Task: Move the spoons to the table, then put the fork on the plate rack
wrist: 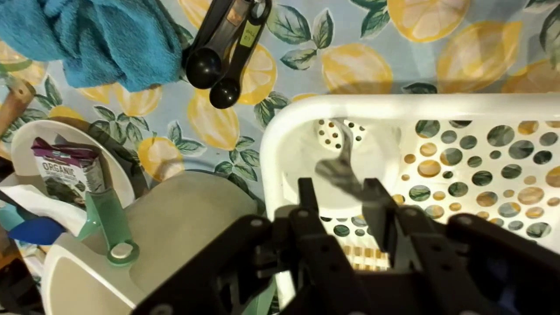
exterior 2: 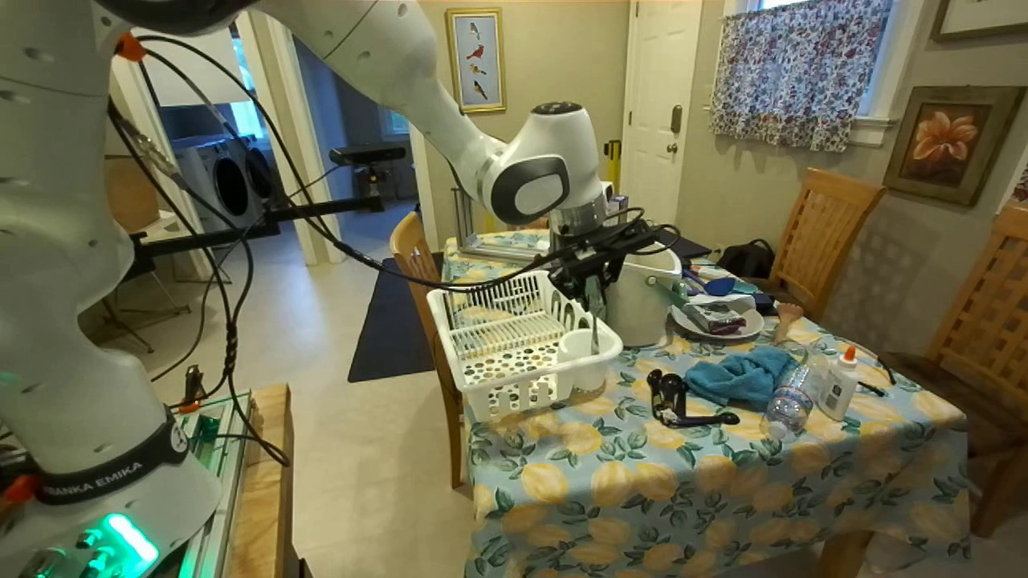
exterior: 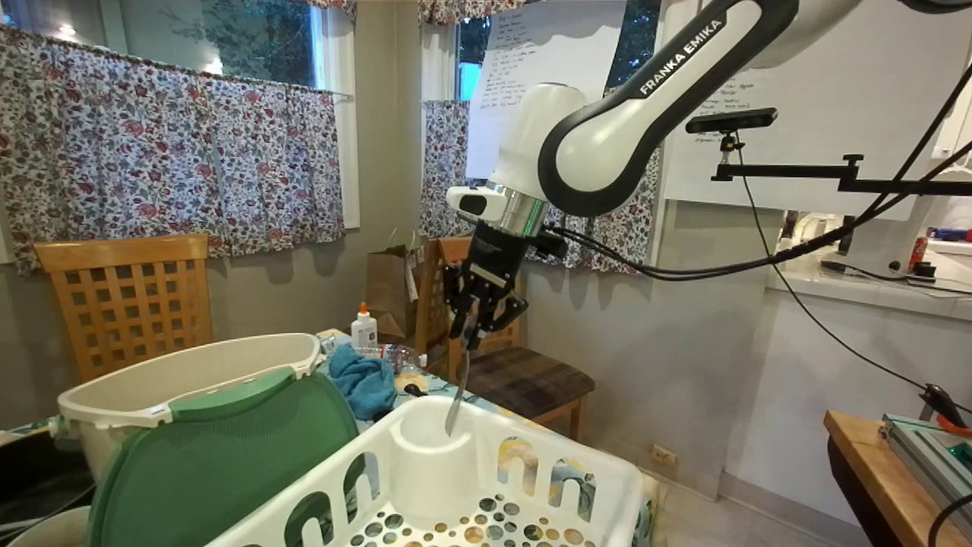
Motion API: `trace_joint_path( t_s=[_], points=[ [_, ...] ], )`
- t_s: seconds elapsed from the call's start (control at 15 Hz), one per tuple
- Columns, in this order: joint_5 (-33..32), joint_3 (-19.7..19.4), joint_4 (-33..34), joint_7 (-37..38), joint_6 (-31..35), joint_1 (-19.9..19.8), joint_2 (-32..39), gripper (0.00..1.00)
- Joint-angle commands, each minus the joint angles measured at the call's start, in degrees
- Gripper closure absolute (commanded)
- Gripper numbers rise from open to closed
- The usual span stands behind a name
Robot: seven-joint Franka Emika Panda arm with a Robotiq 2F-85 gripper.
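The second step, the fork's, seemed to be in hand: the black plastic measuring spoons, presumably those meant, lay on the lemon-printed cloth of the tabletop, outside the large white plastic plate rack. The slim grey metal fork pointed downward below the fingers, its lower end at the mouth of the rack's round white plastic utensil cup; how far inside, I could not tell. The fingers stood partway apart, a clear gap showing in the wrist view. The fork's head lay along the right-hand one there; whether it was held or slipping free was unclear. The next move probably called for letting the fork settle in the cup, then rising straight up without catching the head.

"FRANKA EMIKA" was legible on the white-and-black robot arm in both exterior views, and "ORGANIC" on a maroon-and-white packet. The yellow-green label on one spoon and the handwriting on a large white paper sheet were too small to read.
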Motion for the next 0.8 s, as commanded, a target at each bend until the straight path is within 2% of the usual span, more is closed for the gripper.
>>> trace_joint_path(
  t_s=[0.0, 0.33, 0.53, 0.6, 0.73],
  points=[
    [3.2, 1.5, 5.1, -5.2, -5.1, -0.8, 3.8, 0.91],
    [4.8, 0.6, 9.1, -7.5, -9.9, -0.3, 6.8, 0.91],
    [4.8, 0.0, 9.8, -7.3, -10.3, -0.4, 7.1, 0.91],
    [4.8, -0.2, 9.7, -7.0, -9.9, -0.4, 7.0, 0.41],
    [5.0, -1.1, 9.1, -4.5, -9.2, 0.3, 5.8, 0.33]
  ],
)
